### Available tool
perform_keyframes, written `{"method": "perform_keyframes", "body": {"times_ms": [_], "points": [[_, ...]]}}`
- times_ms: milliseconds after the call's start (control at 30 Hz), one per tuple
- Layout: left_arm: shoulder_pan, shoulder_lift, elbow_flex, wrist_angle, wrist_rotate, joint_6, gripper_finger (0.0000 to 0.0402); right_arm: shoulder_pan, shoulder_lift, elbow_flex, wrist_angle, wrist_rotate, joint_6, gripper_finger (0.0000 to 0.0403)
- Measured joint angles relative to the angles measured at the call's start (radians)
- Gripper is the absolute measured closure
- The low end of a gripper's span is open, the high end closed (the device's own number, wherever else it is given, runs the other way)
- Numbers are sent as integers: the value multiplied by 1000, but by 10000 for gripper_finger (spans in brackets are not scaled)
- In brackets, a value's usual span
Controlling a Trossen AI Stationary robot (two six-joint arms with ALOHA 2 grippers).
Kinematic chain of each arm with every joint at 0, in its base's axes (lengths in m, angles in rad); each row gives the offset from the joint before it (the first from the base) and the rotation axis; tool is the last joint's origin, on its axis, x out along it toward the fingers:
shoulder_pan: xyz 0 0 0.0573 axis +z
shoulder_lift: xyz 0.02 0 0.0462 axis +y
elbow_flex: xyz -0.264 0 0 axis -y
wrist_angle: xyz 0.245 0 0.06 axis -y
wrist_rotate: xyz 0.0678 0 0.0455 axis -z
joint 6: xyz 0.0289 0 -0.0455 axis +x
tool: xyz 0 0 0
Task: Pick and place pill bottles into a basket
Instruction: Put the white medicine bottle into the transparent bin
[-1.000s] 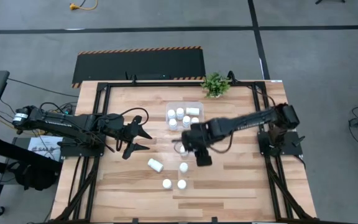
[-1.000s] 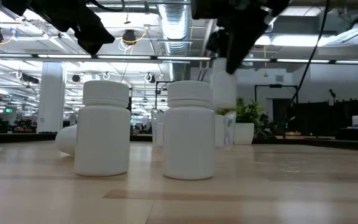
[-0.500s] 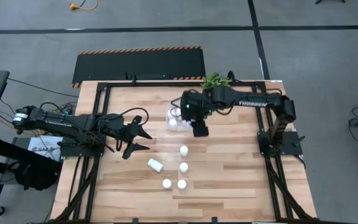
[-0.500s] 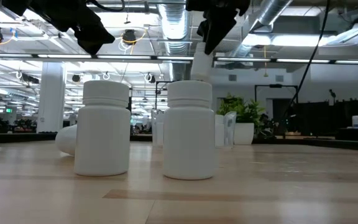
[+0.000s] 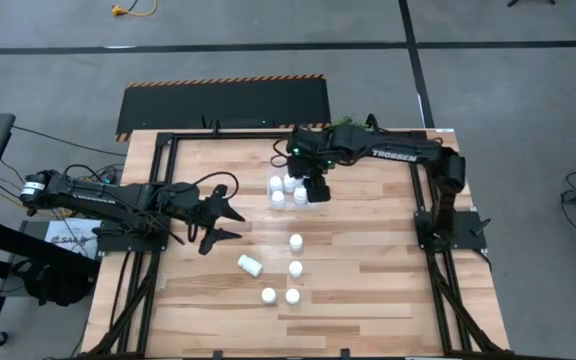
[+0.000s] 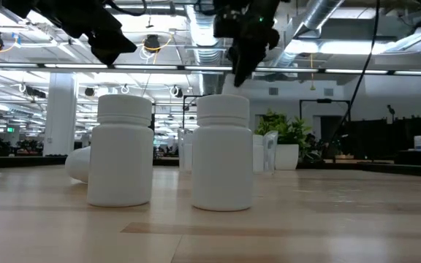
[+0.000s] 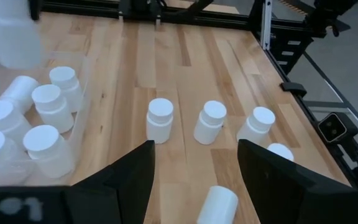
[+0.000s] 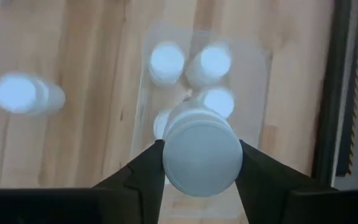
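Observation:
My right gripper (image 5: 313,187) hangs over the clear basket (image 5: 313,170) at the table's far middle, shut on a white pill bottle (image 8: 201,152). Several pill bottles (image 5: 278,186) stand inside the basket (image 8: 260,68). More bottles are on the wood nearer the front: two upright (image 5: 295,242), two near the front edge (image 5: 268,295), and one on its side (image 5: 250,264). My left gripper (image 5: 224,215) waits open and empty left of the basket, pointing toward the table's right. My right gripper pinches the pill bottle's round side wall (image 8: 166,155) between its two fingers (image 8: 143,174). The fingers come from above, slanting down. The bottle is lifted clear, above the basket, with one round end toward the wrist camera.
A black frame (image 5: 168,160) runs around the table's edges. A small green plant (image 6: 287,135) stands at the far edge behind the basket. Bare wood lies to the right of the loose bottles (image 7: 207,121).
My right gripper has carried the bottle from the table's middle toward the far edge and somewhat up, ending above the basket, and its wrist has rolled on the way. The bottle stays between its fingers.

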Motion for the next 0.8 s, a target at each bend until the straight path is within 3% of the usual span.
{"method": "perform_keyframes", "body": {"times_ms": [200, 800], "points": [[0, 0, 1, 0, -17, -22, 184, -4, 66, 12, 21, -3, -22, 244], [0, 0, 1, -1, -21, -23, 184, 18, 106, 15, 99, -49, -45, 239]]}}
